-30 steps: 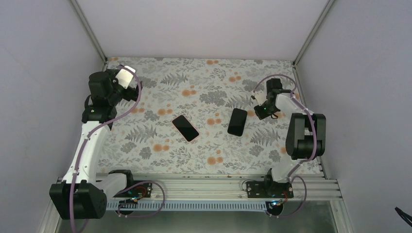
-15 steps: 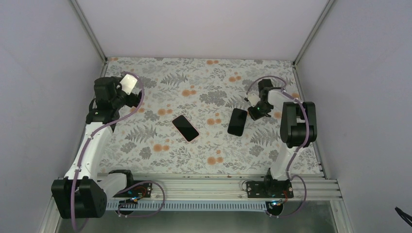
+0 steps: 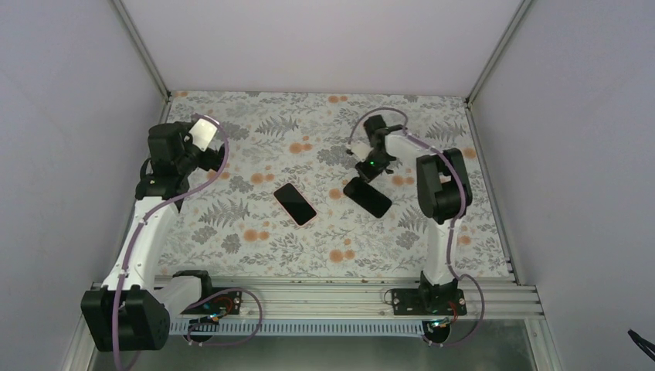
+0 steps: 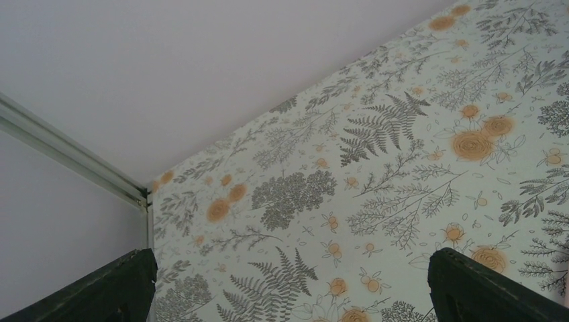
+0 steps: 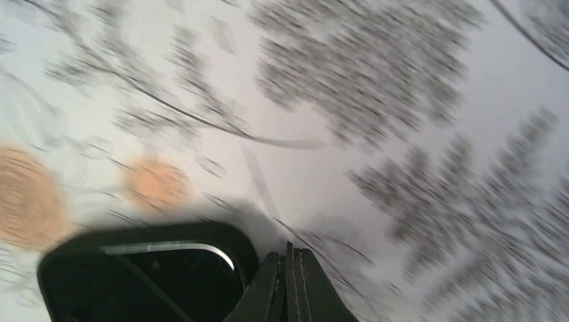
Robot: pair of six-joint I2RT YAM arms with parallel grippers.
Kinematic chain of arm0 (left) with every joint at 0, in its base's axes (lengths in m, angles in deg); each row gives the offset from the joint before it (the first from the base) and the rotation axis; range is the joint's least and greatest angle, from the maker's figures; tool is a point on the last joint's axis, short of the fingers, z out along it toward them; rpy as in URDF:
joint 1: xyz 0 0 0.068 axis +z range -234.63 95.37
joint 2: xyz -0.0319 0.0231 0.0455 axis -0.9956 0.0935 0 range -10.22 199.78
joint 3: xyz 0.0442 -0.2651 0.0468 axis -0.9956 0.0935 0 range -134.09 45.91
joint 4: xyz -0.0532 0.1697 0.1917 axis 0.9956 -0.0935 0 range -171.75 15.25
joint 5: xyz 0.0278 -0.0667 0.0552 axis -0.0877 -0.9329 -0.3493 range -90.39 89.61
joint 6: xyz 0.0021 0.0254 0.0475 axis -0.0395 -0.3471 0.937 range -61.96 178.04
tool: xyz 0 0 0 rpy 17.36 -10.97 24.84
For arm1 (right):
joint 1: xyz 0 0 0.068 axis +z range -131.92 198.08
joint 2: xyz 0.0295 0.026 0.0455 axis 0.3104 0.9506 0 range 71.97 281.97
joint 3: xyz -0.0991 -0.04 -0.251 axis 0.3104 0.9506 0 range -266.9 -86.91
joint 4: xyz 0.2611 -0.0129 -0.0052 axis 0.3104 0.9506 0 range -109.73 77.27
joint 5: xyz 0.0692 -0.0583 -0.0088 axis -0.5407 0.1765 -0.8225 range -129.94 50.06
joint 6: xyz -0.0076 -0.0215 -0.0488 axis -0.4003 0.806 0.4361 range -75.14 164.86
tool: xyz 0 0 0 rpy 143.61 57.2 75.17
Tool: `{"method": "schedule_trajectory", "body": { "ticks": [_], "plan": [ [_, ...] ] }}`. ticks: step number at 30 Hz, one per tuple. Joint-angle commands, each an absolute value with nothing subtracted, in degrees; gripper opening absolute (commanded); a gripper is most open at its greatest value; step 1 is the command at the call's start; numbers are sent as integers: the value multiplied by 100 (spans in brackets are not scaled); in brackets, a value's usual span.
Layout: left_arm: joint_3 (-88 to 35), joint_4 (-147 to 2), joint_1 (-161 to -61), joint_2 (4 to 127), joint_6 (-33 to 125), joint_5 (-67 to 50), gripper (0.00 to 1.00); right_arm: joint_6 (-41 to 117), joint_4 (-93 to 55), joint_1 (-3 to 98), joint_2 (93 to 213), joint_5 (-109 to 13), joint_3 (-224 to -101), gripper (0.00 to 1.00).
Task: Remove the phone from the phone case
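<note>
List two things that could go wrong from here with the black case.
1. The right end effector, closed, sits at just one corner of the black case, so it may slip off or spin it.
2. A push could slide the case into the phone lying nearby.

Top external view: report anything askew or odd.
The black case lies askew, angled differently from the phone beside it. The right gripper, shut, sits at the case's corner. Nothing looks spilled or damaged.
</note>
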State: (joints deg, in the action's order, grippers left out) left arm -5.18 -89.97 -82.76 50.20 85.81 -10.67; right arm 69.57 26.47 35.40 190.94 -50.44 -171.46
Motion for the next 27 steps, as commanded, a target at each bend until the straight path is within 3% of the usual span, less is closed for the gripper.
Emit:
{"method": "schedule_trajectory", "body": {
  "ticks": [1, 5, 6, 8, 9, 10, 21, 27],
  "plan": [
    [-515, -9072, -8245, 4833, 8664, -984, 100, 6831, 3153, 4079, 19464, -5391, -17461, 4],
    [-457, -9071, -8243, 4766, 8695, -939, 100, 6713, 2945, 4229, 19259, -5122, -17519, 4],
    [-441, -9062, -8237, 4755, 8704, -922, 100, 6685, 2808, 4212, 19117, -4941, -17489, 11],
    [-397, -9006, -8235, 4721, 8705, -912, 100, 6823, 2536, 4176, 18709, -4748, -17289, 52],
    [-393, -8998, -8235, 4715, 8696, -916, 100, 7047, 2453, 4165, 18454, -4821, -17133, 88],
    [-394, -8991, -8235, 4721, 8689, -929, 100, 7308, 2412, 4164, 18207, -4907, -16974, 98],
    [-229, -8722, -8235, 4944, 8686, -1073, 100, 11109, 2477, 4137, 15807, -5771, -14957, 100],
    [-12, -8532, -8238, 4930, 8734, -914, 100, 11077, 3210, 4137, 16538, -5959, -15653, 100]
  ]
}}
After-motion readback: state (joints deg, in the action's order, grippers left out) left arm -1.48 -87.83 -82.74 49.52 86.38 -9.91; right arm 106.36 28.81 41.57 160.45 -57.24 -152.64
